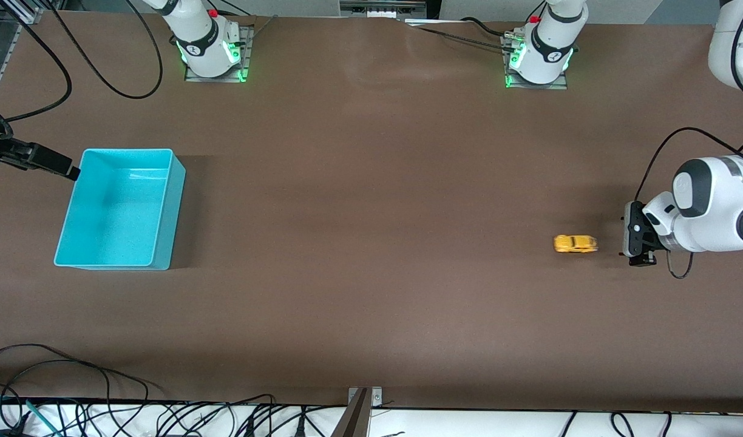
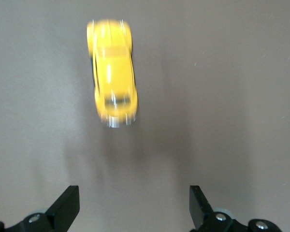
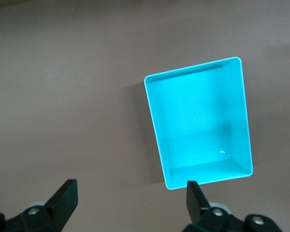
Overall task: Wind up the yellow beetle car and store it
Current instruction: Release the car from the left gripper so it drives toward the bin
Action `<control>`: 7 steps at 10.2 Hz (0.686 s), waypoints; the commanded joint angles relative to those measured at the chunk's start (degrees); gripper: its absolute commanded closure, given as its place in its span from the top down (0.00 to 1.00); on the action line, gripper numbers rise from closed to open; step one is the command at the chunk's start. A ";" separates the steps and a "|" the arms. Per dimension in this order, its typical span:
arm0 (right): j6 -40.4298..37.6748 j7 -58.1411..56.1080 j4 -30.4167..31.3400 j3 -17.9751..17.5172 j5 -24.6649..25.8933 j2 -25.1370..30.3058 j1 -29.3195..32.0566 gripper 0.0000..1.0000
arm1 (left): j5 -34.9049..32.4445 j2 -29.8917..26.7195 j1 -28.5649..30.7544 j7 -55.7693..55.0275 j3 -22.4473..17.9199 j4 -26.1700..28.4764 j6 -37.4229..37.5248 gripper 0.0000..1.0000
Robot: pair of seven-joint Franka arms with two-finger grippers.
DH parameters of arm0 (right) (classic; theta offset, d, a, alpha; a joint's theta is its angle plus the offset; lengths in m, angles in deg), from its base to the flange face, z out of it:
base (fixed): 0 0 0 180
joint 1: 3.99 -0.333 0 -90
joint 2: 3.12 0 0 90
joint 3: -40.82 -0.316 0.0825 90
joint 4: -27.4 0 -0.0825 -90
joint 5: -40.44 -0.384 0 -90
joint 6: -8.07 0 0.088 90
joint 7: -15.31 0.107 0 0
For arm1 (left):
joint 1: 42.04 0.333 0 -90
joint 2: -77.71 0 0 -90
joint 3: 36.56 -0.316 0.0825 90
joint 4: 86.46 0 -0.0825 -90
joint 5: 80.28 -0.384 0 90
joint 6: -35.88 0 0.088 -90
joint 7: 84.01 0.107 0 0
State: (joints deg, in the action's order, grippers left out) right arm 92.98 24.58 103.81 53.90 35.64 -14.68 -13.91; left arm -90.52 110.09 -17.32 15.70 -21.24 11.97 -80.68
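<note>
One yellow beetle car (image 1: pixel 575 244) on the tabletop (image 1: pixel 371 212), beside the open, empty left gripper (image 1: pixel 637 240). Right gripper (image 3: pixel 130 203) waits open over the bin (image 1: pixel 65 237). Car likely light, rigid, smooth; best pinched across its sides.

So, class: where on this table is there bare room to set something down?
The wide brown stretch between the turquoise bin and the yellow car is bare. It is tighter around the car, where the open left gripper sits close. The open right gripper hangs at the bin's rim.
</note>
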 commanded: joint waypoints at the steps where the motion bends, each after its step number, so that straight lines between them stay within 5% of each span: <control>1: -0.71 0.22 -0.30 0.10 -0.82 0.05 0.07 1.00 | -0.66 -1.18 0.07 -4.24 2.95 -4.97 9.20 1.00; 7: -0.62 0.04 -0.30 0.10 -0.82 0.05 0.07 1.00 | -0.58 -3.28 -7.39 -17.34 3.58 -15.27 26.28 1.00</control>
State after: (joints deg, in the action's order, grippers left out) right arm 92.97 24.58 103.82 53.90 35.64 -14.69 -13.91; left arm -90.51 108.28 -23.24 1.06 -17.48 -1.95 -57.31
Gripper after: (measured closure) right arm 0.000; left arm 0.000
